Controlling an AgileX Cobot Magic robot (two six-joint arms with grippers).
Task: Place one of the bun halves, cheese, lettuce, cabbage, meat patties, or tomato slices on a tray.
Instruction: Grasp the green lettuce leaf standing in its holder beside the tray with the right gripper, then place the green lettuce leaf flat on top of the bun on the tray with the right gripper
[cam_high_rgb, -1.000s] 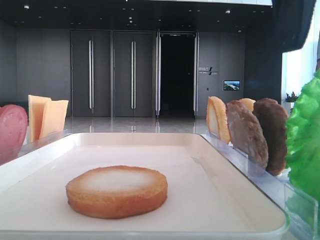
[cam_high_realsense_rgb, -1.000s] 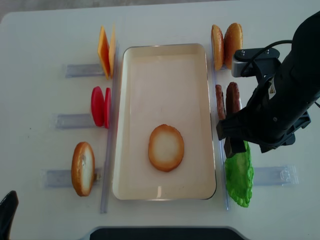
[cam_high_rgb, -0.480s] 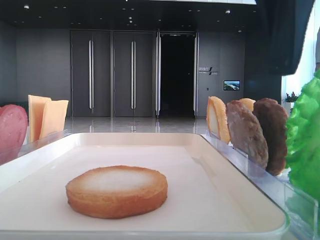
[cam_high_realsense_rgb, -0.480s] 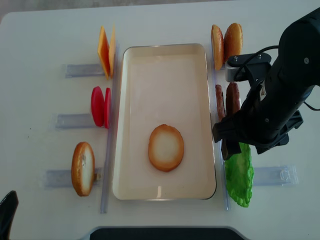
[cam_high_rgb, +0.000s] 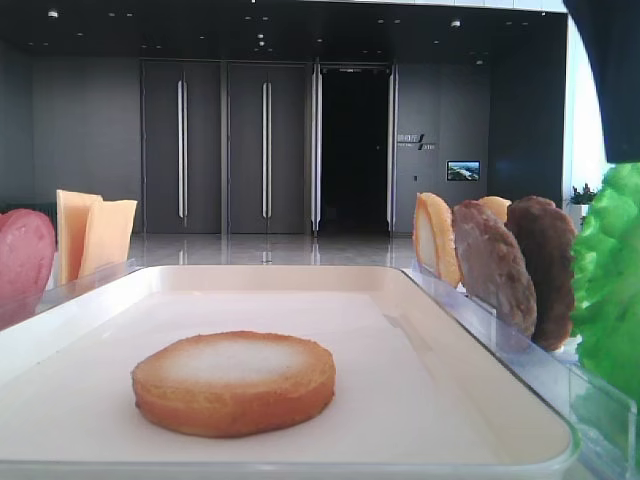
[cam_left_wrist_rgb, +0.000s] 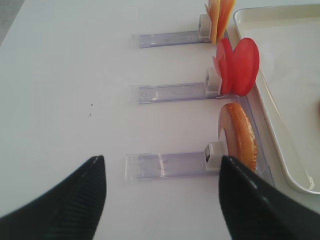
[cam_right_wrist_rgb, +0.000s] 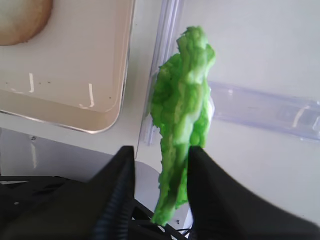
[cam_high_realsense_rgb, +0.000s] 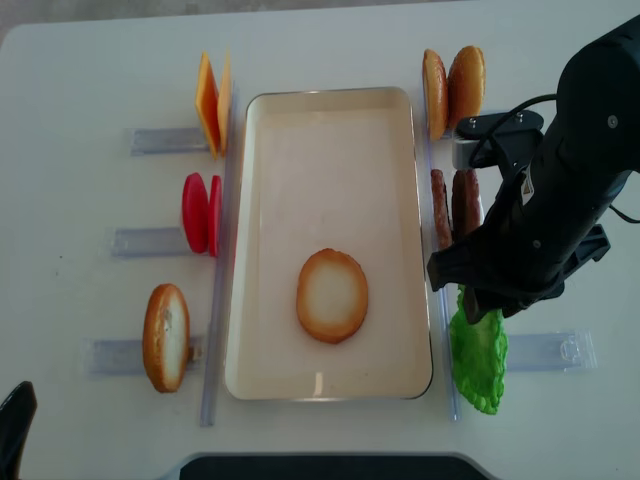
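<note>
The green lettuce stands on edge in its clear holder, just right of the cream tray. My right gripper straddles the leaf's near end. The right finger touches the leaf and a gap remains at the left finger, so the jaws are open. From overhead the right gripper covers the lettuce's upper end. One bun half lies flat on the tray, pale face up. My left gripper hangs wide open over the table, near another bun half in its holder.
Left of the tray, clear holders carry cheese slices, tomato slices and a bun half. On the right stand two bun halves and two meat patties, right behind the right arm. A clear rail runs along the tray's left side.
The right arm shifted slightly down over the lettuce. Its jaws have narrowed around the leaf. The left arm is unchanged.
</note>
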